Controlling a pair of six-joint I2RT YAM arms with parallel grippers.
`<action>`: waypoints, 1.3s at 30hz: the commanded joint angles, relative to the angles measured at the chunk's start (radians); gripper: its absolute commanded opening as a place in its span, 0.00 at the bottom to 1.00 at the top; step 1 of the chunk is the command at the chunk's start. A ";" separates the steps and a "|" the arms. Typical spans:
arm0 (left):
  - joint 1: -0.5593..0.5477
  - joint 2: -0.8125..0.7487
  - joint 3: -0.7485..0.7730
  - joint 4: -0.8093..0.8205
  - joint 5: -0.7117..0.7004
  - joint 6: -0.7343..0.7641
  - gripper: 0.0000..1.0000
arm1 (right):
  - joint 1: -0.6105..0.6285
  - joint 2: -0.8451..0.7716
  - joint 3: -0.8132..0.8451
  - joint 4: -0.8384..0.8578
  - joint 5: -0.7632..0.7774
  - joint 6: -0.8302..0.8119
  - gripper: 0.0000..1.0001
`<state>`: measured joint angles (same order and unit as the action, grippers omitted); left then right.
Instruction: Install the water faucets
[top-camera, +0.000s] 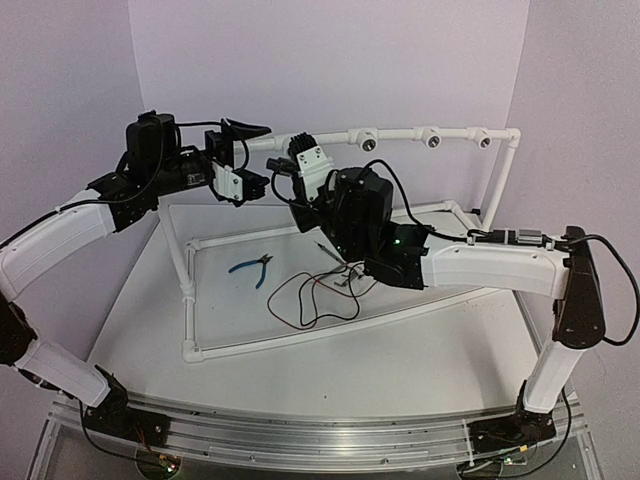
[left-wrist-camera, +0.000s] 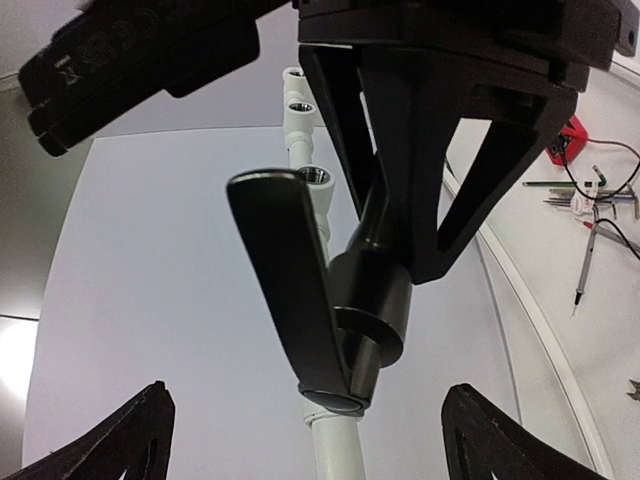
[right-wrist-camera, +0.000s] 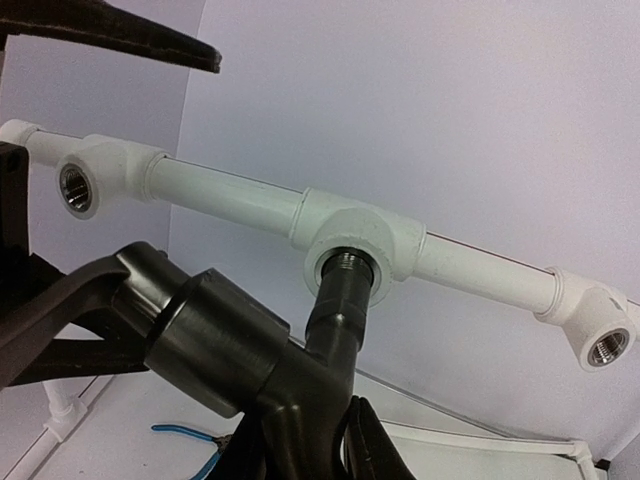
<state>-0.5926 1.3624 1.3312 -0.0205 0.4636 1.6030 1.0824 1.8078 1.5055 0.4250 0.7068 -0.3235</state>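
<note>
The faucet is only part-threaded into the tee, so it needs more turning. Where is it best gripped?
Grip the faucet on its body, in line with the threaded neck, approaching from opposite the tee socket; the lever barrel juts sideways, off-axis.

Was a robotics lab test cell: plain lavender backdrop walls (top-camera: 330, 60) at 12 o'clock, white table (top-camera: 420, 370), aluminium mounting rail (top-camera: 320, 435) at 6, white pipe frame (top-camera: 400, 132) mock-up, blue pliers (top-camera: 252, 267) and loose wires (top-camera: 310, 298) mid-table.
</note>
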 joint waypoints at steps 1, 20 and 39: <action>0.003 -0.048 -0.002 0.010 0.077 -0.018 0.94 | -0.022 -0.003 0.078 0.173 0.076 0.212 0.00; 0.001 -0.015 0.008 0.088 0.126 0.047 0.89 | -0.025 -0.015 0.075 0.173 0.152 0.530 0.00; -0.019 0.013 -0.042 0.142 0.167 0.080 0.93 | -0.042 -0.060 0.034 0.184 0.161 1.077 0.00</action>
<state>-0.6031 1.3731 1.2804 0.0582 0.6042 1.6796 1.0855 1.8175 1.5146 0.4535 0.7105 0.5691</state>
